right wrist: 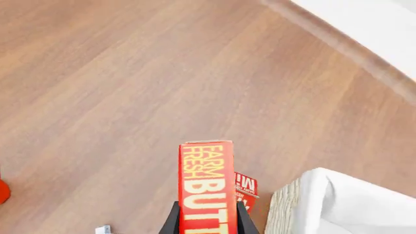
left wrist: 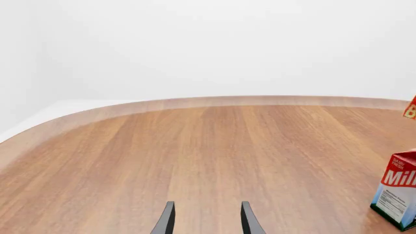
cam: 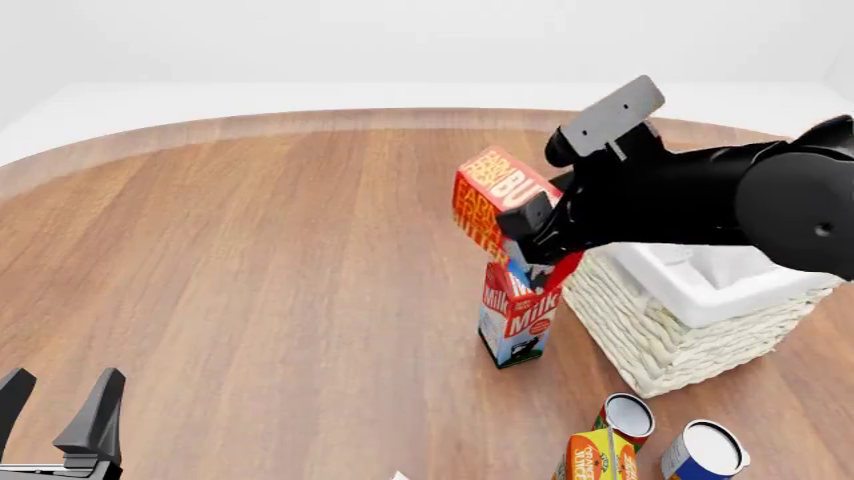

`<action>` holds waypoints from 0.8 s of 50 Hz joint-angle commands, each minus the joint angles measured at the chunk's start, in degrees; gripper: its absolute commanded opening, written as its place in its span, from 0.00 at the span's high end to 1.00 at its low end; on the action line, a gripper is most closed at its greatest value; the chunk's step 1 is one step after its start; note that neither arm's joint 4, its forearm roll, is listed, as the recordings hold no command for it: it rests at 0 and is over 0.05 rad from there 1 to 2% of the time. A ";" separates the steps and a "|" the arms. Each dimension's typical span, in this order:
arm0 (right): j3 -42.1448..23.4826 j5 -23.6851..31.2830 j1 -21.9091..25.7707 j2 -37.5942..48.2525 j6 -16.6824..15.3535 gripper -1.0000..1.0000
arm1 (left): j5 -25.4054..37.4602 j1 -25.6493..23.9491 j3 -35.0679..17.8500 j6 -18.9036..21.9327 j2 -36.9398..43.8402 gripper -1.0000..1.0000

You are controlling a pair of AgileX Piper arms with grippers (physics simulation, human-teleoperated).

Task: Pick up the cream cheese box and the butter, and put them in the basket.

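Note:
The butter (cam: 486, 203), a red and orange carton, hangs in the air above the milk carton (cam: 518, 318), just left of the basket (cam: 657, 330). My right gripper (cam: 523, 226) is shut on it; in the right wrist view the butter (right wrist: 207, 185) sits between the two fingers (right wrist: 172, 220), with the basket's white rim (right wrist: 316, 195) beside it. My left gripper (cam: 60, 408) hovers open near the table's front left, its fingertips (left wrist: 167, 219) holding nothing. One corner of the butter (left wrist: 410, 108) shows in the left wrist view. The cream cheese box is out of view but for a corner at the bottom edge.
The milk carton (left wrist: 398, 190) stands upright close to the basket's left wall. Two cans (cam: 625, 415) (cam: 703, 450) and an orange-yellow carton (cam: 594, 456) stand in front of the basket. The wooden table's curved far edge (cam: 334, 118) runs across the back.

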 commanded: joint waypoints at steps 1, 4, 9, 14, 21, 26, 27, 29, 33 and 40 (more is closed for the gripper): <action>-4.22 3.29 -6.92 -4.01 -1.69 1.00 | 0.00 0.00 0.00 0.00 0.00 0.00; -5.58 4.20 -8.59 -4.55 -1.92 1.00 | 0.00 0.00 0.00 0.00 0.00 0.00; -7.02 4.84 -13.16 -5.29 -2.72 1.00 | 0.00 0.00 0.00 0.00 0.00 0.00; -7.68 5.29 -15.57 -5.59 -1.56 1.00 | 0.00 0.00 0.00 0.00 0.00 0.00; -8.54 5.20 -19.26 -5.56 -0.92 1.00 | 0.00 0.00 0.00 0.00 0.00 0.00; -8.52 4.88 -21.41 -5.66 -0.19 1.00 | 0.00 0.00 0.00 0.00 0.00 0.00; -8.47 4.93 -21.81 -5.81 -0.05 1.00 | 0.00 0.00 0.00 0.00 0.00 0.00; -8.33 4.75 -22.51 -5.91 0.81 1.00 | 0.00 0.00 0.00 0.00 0.00 0.00; -7.68 4.21 -23.54 -6.38 2.33 1.00 | 0.00 0.00 0.00 0.00 0.00 0.00; -7.05 3.40 -26.29 -6.98 6.85 1.00 | 0.00 0.00 0.00 0.00 0.00 0.00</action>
